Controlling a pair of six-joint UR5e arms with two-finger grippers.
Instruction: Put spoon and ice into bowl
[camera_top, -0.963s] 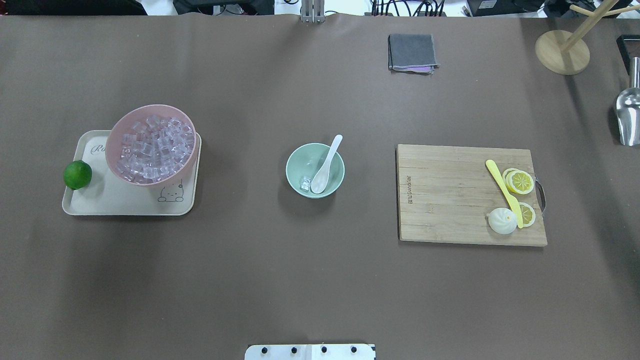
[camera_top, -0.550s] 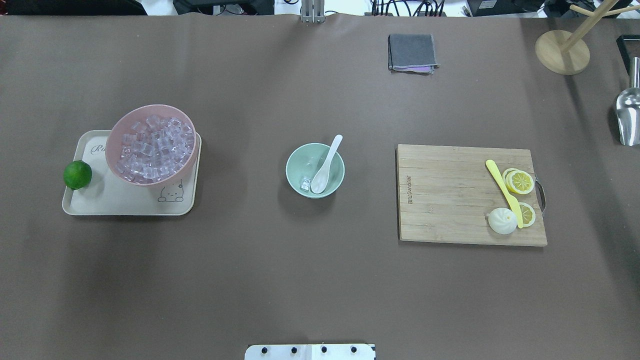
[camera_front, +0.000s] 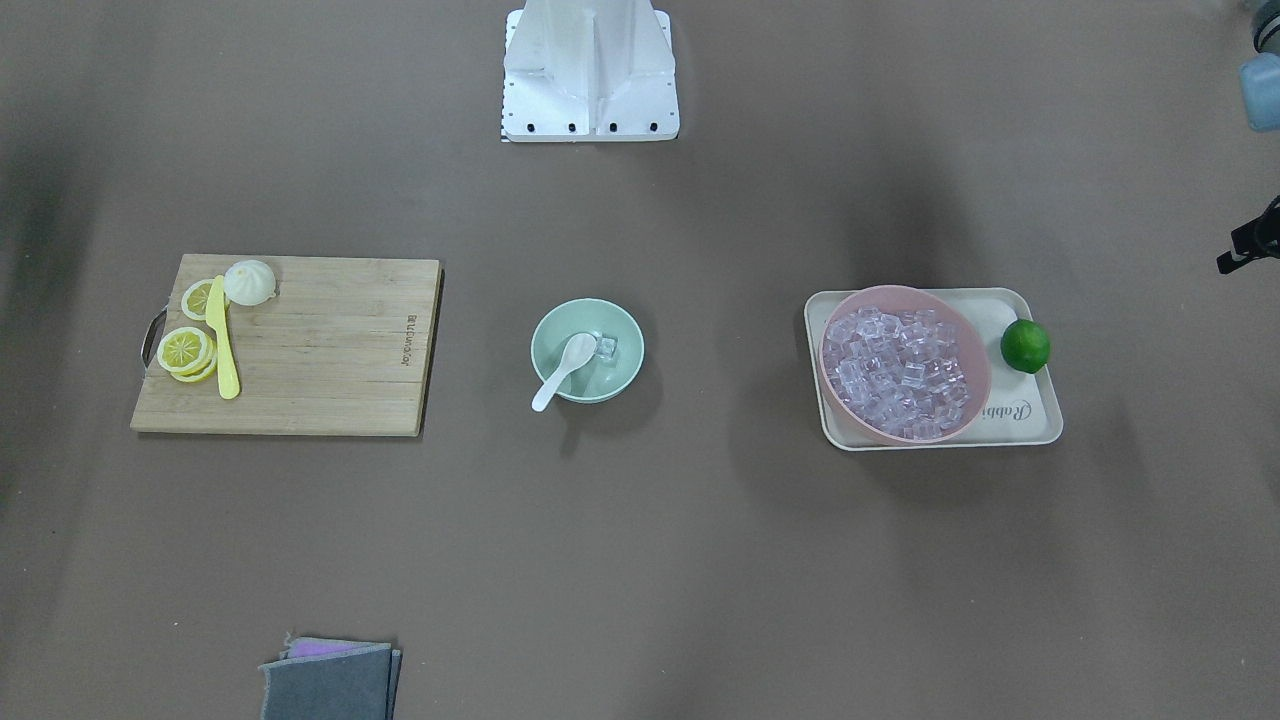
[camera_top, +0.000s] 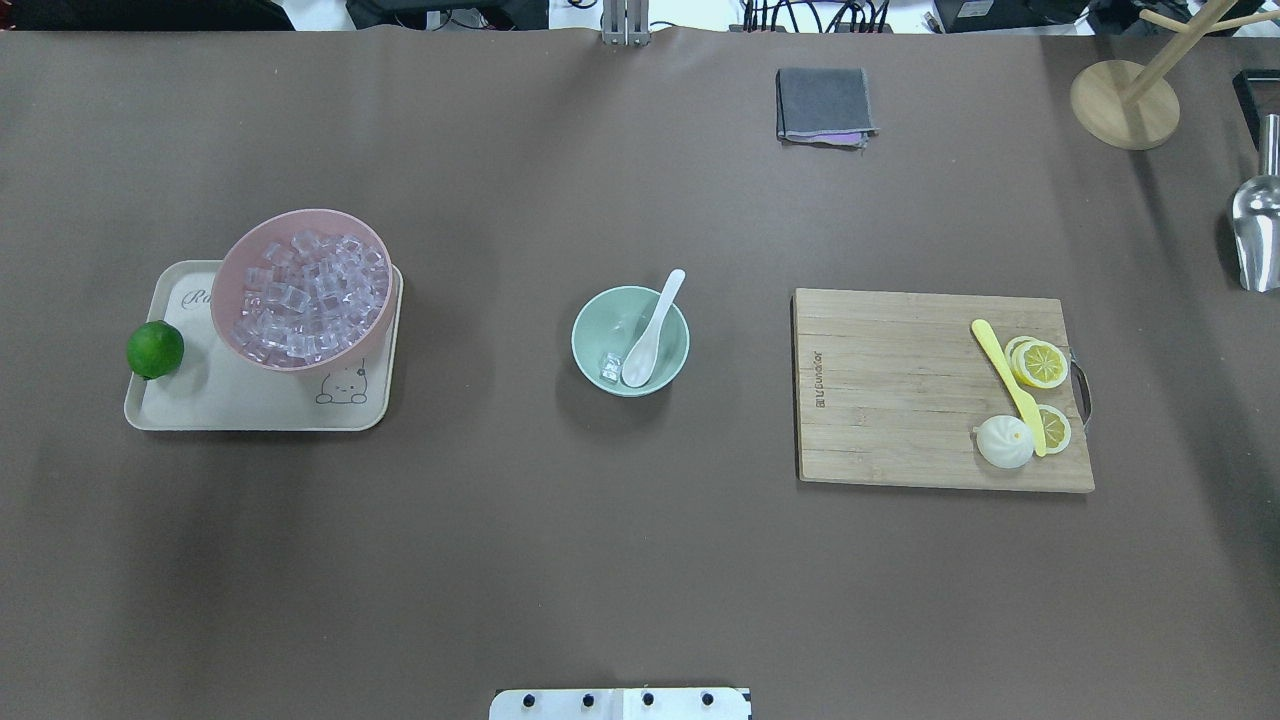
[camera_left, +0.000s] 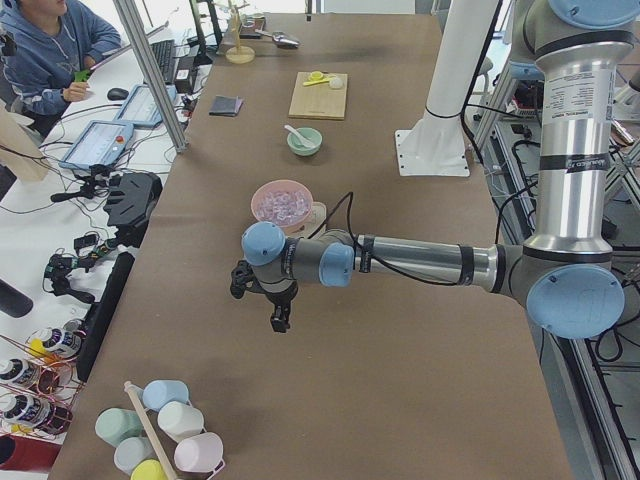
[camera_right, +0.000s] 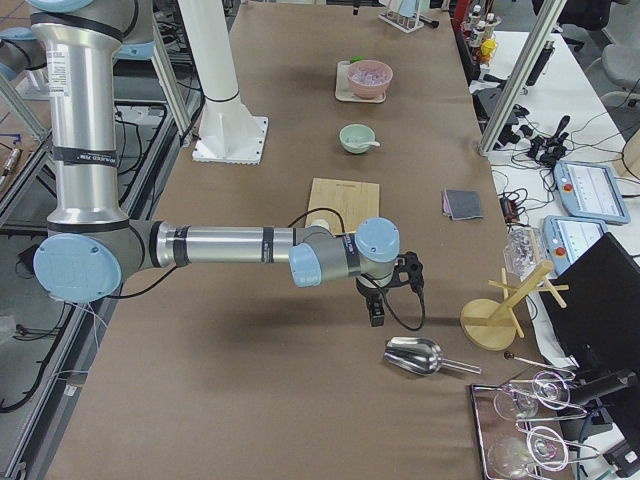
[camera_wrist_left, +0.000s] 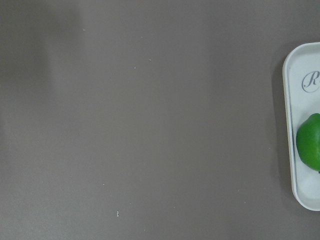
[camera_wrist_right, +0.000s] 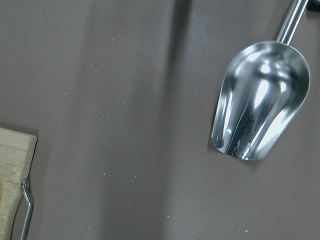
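The white spoon (camera_top: 650, 335) lies in the mint-green bowl (camera_top: 582, 325) at the table's middle, scoop down inside and handle resting over the far rim. One clear ice cube (camera_top: 610, 367) sits in the bowl beside the scoop. The heap of ice (camera_top: 310, 295) fills the pink bowl (camera_top: 228, 275) on the left. The front view shows the same spoon (camera_front: 565, 368) and bowl (camera_front: 545, 328). My left gripper (camera_left: 280, 322) hangs over the table's left end. My right gripper (camera_right: 376, 318) hangs over the right end. I cannot tell whether either is open or shut.
The pink bowl stands on a cream tray (camera_top: 250, 405) with a lime (camera_top: 155, 349). A wooden cutting board (camera_top: 900, 390) holds lemon slices, a yellow knife (camera_top: 1008, 385) and a white bun. A grey cloth (camera_top: 824, 104), metal scoop (camera_wrist_right: 260, 105) and wooden stand (camera_top: 1124, 103) lie at the far right.
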